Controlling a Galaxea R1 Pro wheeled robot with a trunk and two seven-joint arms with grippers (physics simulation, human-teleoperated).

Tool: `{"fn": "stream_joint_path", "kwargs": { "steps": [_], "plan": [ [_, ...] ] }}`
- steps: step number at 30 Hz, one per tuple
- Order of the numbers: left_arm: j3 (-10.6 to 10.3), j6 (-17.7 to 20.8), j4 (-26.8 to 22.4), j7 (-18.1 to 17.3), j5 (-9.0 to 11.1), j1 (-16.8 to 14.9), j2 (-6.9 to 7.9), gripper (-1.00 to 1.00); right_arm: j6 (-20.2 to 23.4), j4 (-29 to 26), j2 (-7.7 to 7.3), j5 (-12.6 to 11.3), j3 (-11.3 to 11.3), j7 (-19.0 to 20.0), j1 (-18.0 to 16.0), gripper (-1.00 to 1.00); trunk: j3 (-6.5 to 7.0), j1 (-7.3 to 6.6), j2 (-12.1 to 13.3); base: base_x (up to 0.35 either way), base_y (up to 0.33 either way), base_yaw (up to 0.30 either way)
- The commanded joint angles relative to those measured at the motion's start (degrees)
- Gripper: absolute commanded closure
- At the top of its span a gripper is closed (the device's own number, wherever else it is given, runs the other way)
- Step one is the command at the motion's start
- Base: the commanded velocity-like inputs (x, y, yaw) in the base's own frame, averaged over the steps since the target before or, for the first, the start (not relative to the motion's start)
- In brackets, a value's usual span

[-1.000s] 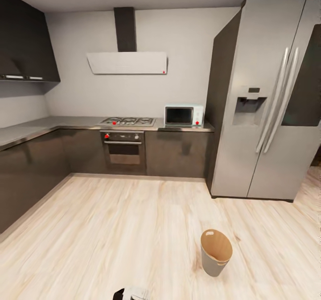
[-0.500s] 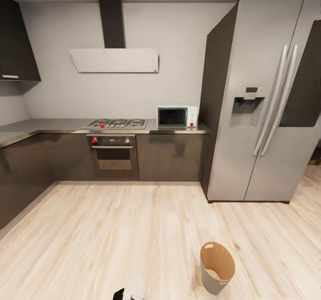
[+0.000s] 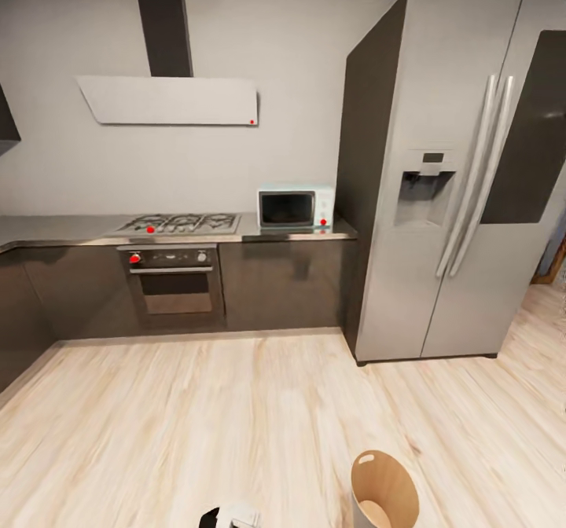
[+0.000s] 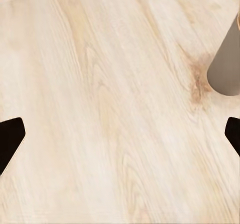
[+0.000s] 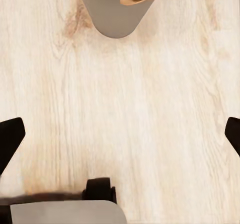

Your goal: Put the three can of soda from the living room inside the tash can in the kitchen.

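- black fingertips of my left gripper (image 4: 120, 134) stand far apart at the two sides of its wrist view, jaws wide and nothing between them but pale plank floor (image 4: 100, 84).
- my right gripper (image 5: 120, 134) is spread just as wide and carries nothing; no soda can shows in either hand.
- the tash can (image 5: 119, 6) sits on the floor just ahead of my right gripper, its grey wall and handle slot in view; from my left gripper its grey side (image 4: 227, 59) is off past one fingertip.
- in the head view the tash can (image 3: 384, 498) is close, in front of me and to my right, tan inside facing up; i cannot tell whether any can lies in it.
- with empty hands, i judge this a driving step; done well, it means rolling slowly and keeping my base (image 5: 60, 211), just behind my right gripper, from knocking the light bin over.
- farther out: the steel fridge (image 3: 448, 174) to the right, then the oven (image 3: 171, 280), hob and microwave (image 3: 295, 208) along the counter, well apart from me, open floor between.
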Motion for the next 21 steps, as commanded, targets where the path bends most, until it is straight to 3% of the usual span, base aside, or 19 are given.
{"fn": "stream_joint_path", "kwargs": {
  "steps": [1,11,21],
  "plan": [
    [0.0,0.0,0.0,0.0,0.0,0.0,0.00,-1.00,0.0,0.0,0.00,0.0,0.0,0.0,0.0,-1.00,0.00,0.00,0.0,0.317,0.015,-0.176],
    [0.0,-0.7,0.0,0.0,-0.2,0.0,0.00,-1.00,-0.1,0.0,0.07,-0.1,0.0,0.0,0.0,-1.00,-0.01,0.00,0.0,0.311,0.004,-0.240],
    [0.0,-0.8,0.0,0.0,-0.2,0.0,0.00,-1.00,-0.2,0.0,0.15,0.0,0.1,0.0,0.0,-1.00,-0.01,0.00,0.0,0.338,-0.020,-0.058]
  ]
}}
